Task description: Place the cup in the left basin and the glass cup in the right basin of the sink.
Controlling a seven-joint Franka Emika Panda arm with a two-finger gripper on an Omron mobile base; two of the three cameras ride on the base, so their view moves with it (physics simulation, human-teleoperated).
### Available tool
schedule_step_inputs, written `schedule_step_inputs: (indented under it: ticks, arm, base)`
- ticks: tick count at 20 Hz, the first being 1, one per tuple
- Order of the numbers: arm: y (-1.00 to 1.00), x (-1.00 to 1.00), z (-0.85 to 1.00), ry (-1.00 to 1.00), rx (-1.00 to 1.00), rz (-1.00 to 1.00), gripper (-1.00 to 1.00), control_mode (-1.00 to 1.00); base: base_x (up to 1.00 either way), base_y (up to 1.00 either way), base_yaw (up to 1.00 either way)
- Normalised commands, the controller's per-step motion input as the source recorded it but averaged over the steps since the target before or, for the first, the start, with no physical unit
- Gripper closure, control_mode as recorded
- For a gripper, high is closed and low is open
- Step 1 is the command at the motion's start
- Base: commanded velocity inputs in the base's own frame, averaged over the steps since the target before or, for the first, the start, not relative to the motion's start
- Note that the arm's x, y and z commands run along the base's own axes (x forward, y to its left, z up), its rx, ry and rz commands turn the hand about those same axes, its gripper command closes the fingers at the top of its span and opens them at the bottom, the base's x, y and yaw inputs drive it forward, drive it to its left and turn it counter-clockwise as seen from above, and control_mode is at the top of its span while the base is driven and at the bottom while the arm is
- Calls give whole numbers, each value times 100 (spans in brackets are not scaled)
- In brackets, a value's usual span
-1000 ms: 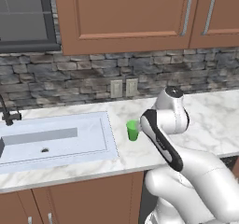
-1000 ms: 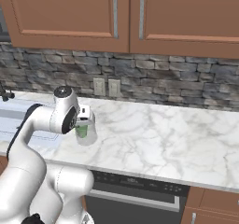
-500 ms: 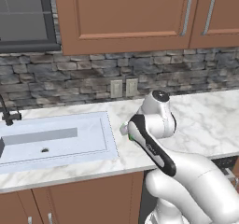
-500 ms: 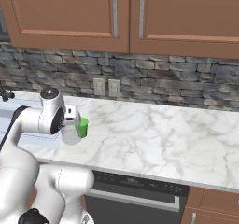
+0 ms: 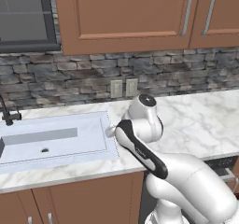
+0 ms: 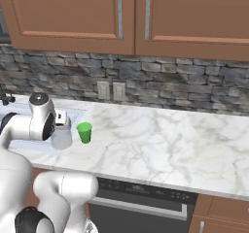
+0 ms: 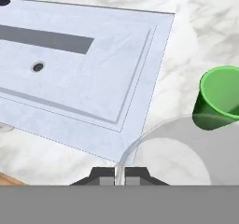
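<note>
Arm links fill the middle of the left base view and cover most of what the hand carries: past the elbow, only a small pale sliver of the glass cup (image 5: 110, 131) peeks out at the right rim of the sink (image 5: 108, 148). The gripper itself is hidden here, and so is the green cup. The right basin (image 5: 51, 141) lies open to view with its dark drain hole, while the left end of the sink is cut off by the frame edge beside the thin dark tap (image 5: 6, 115).

From the right base view the glass cup (image 6: 62, 137) shows plainly as a pale translucent tumbler hanging under the white hand, over the counter (image 6: 160, 144) at the sink's right edge. The cup (image 6: 84, 132) stands upright on the marble just beside it, apart from it. The sink is mostly blocked by the arm.

Looking down the hand view, the gripper (image 7: 119, 175) has its two dark tips drawn close together, pinching the rim of the glass cup (image 7: 168, 153), whose lower part is cut off at the bottom. The cup (image 7: 218, 98) sits at the right, partly clipped by the frame. The right basin (image 7: 79, 69) spreads up and left.
</note>
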Motion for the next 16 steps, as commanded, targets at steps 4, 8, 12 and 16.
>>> schedule_step_inputs:
  ticks: [4,8,12,16]
  arm:
    - [55,19,0,0,0,0,100,-100]
    - [57,21,0,0,0,0,100,-100]
    - [54,23,0,0,0,0,100,-100]
    - [44,23,0,0,0,0,100,-100]
  base:
    - [0,0,0]
    - [0,0,0]
    - [0,0,0]
    - [0,0,0]
